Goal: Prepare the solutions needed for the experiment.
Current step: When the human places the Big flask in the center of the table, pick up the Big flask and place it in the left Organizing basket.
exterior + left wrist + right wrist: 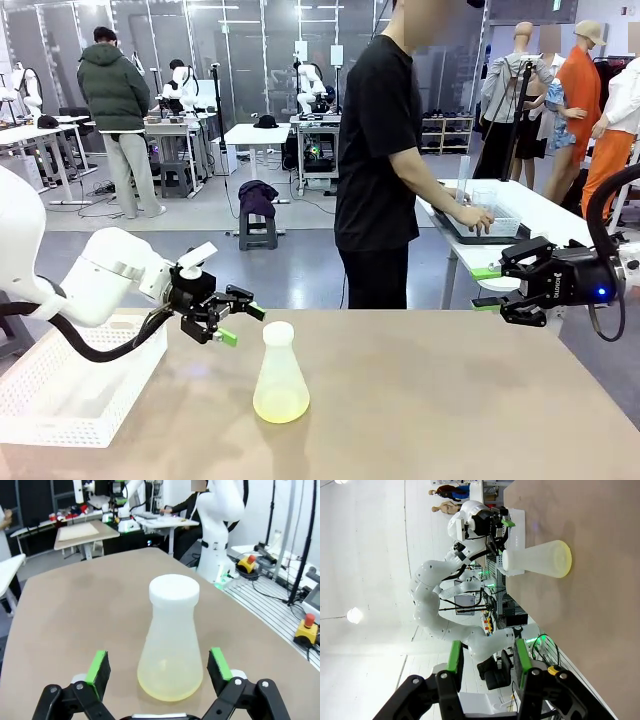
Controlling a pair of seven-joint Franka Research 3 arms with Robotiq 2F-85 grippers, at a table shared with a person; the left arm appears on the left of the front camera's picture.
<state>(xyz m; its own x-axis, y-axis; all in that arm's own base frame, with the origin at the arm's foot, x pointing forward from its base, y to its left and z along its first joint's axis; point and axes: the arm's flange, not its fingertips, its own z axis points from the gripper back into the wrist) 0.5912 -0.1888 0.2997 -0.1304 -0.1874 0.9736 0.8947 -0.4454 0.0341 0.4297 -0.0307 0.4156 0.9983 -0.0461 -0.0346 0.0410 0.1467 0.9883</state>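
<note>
A person (385, 150) in a black shirt is standing beyond the table (450, 400), well behind the capped conical flask (280, 375), hands at a tray on a side bench. The left gripper (238, 322) is hovering just beside the flask, jaws wide apart; the right gripper (486, 288), jaws partly apart and gripping nothing, is hanging well clear of it. The solutions (170, 687) are pooling pale yellow in the flask's base.

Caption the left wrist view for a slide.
Open left hand poised around a capped conical flask holding pale yellow solution on the table.
</note>
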